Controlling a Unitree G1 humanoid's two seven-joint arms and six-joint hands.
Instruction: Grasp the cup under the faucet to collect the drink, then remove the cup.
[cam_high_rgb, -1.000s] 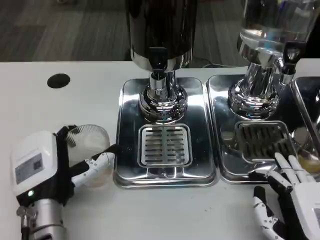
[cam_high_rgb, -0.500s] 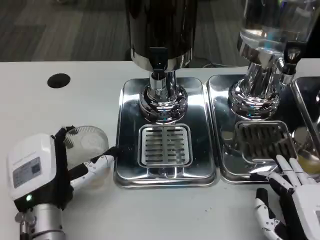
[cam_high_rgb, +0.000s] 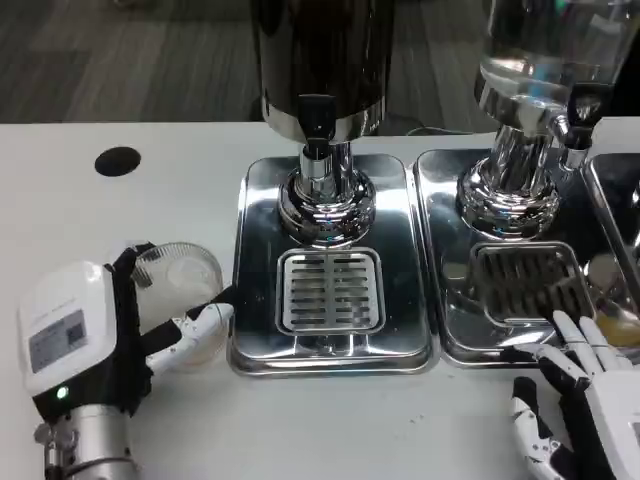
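The clear cup (cam_high_rgb: 180, 300) is gripped upright by the left hand (cam_high_rgb: 100, 340) on the table (cam_high_rgb: 80, 210). The faucet (cam_high_rgb: 318, 125) lies up and right of that hand, across the drip tray (cam_high_rgb: 330, 290). The right hand (cam_high_rgb: 585, 400) is seen open, holding nothing.

White-backed left hand (cam_high_rgb: 105, 335) with grey label, green light, black-and-white fingers, ribbed silver forearm (cam_high_rgb: 88, 450); right hand (cam_high_rgb: 585, 395) alike.
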